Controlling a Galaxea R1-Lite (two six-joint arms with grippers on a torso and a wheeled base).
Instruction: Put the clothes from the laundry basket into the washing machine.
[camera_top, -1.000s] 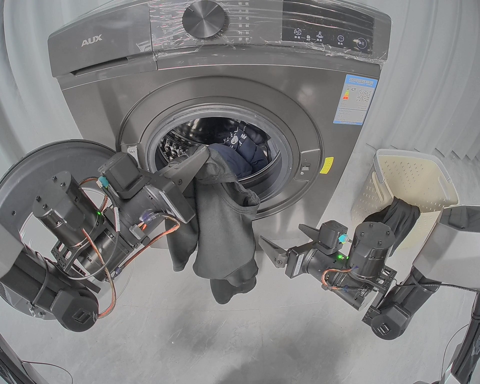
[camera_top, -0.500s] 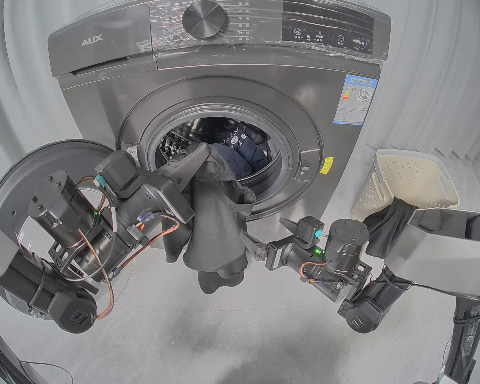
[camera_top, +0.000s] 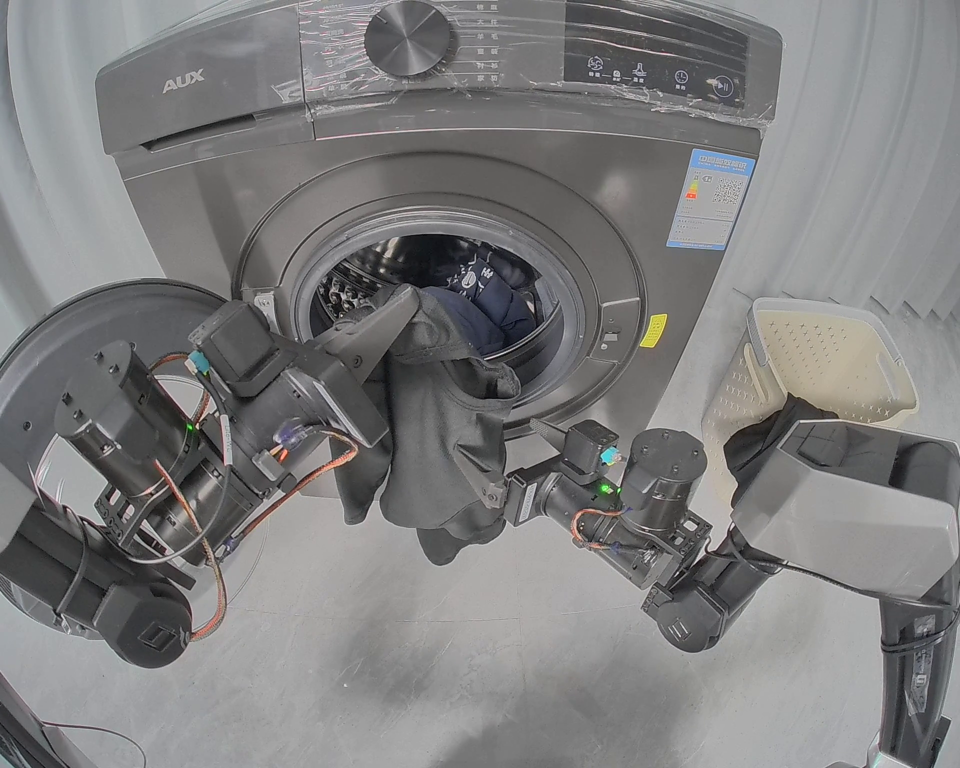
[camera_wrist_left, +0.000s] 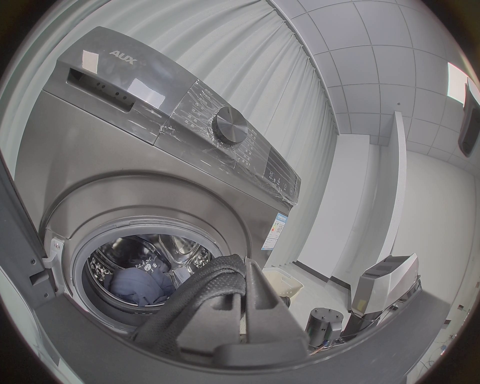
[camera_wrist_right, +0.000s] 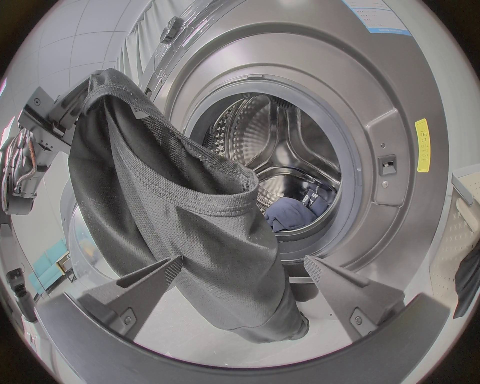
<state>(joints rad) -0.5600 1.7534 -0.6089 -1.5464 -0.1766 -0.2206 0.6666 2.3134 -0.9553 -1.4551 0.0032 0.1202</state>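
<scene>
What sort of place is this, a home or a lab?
Likely a mock laundry corner in a lab or showroom: a front-loading washing machine, a cream laundry basket beside it, pale curtains behind and an office-style tiled ceiling.

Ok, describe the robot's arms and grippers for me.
Both arms are black with round motor housings, orange braided cables and small green lights. The left gripper and right gripper have dark wedge-shaped fingers. A silver angular shell covers the right upper arm.

I'm watching black cylindrical joints on both arms: the left arm (camera_top: 130, 440) is trailing orange cables (camera_top: 222, 585), the right arm (camera_top: 660, 480) is wearing a faceted silver-grey shell (camera_top: 850, 510), and the right claw (camera_wrist_right: 240, 264) is showing dark grey wedge fingers (camera_wrist_right: 350, 295).
</scene>
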